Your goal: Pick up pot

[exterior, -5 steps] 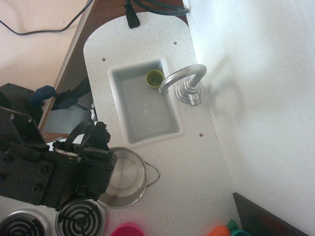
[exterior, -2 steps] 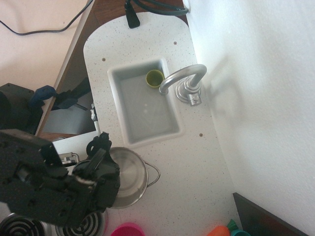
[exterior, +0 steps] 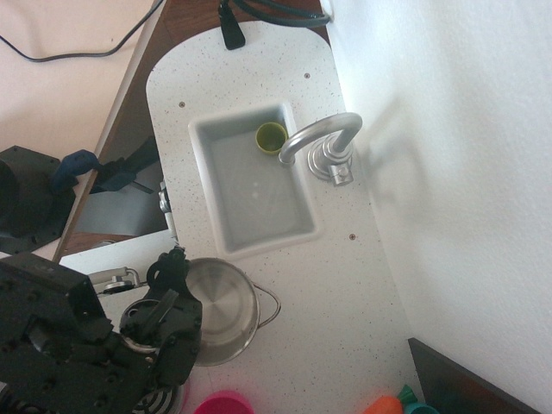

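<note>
1. The pot [exterior: 222, 312] sits low in the frame, left of center, on the speckled white counter [exterior: 345, 285], just below the sink [exterior: 297, 226].
2. Its thin wire handle pokes out on the right side; the inside is shiny.
3. The black gripper [exterior: 164, 297] covers the pot's left rim from the lower left. I cannot tell whether its jaws are spread or clamped on the rim.
4. A small yellow-green cup [exterior: 271, 136] rests in the sink's upper corner, under the curved faucet [exterior: 321, 141].
5. A pink bowl [exterior: 222, 404] peeks in at the bottom edge.
</note>
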Available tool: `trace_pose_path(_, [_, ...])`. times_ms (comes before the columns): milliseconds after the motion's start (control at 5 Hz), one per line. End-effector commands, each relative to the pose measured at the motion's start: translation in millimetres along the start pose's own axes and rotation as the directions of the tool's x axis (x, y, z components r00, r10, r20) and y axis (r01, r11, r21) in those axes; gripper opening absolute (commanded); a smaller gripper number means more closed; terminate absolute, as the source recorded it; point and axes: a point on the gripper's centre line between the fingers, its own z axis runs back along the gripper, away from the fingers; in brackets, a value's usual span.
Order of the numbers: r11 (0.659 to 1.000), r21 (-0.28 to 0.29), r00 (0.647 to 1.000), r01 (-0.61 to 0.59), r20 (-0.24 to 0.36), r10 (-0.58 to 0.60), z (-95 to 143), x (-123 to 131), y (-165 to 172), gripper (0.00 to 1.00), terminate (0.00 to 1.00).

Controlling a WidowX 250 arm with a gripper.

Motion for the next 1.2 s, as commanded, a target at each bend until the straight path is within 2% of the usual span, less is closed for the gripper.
trace_pose_path(0, [0.997, -0.040, 0.998, 0.061, 0.036, -0.059, -4.2, 25.6, 5.9, 1.00, 0.00])
trace_pose_path(200, [1.000, 0.007, 0.997, -0.006, 0.078, 0.005, -7.8, 9.8, 15.3, 1.00, 0.00])
trace_pose_path(400, [0.997, 0.065, 0.993, -0.042, 0.110, 0.034, -18.4, 9.8, 13.3, 1.00, 0.00])
trace_pose_path(600, [0.995, 0.071, 0.988, -0.070, 0.144, 0.059, -21.3, 32.7, 24.0, 1.00, 0.00])
trace_pose_path(800, [0.988, 0.105, 0.975, -0.116, 0.204, 0.093, -33.4, 38.8, 25.6, 1.00, 0.00])
trace_pose_path(1000, [0.982, 0.137, 0.969, -0.130, 0.225, 0.097, -35.5, 35.7, 20.6, 1.00, 0.00])
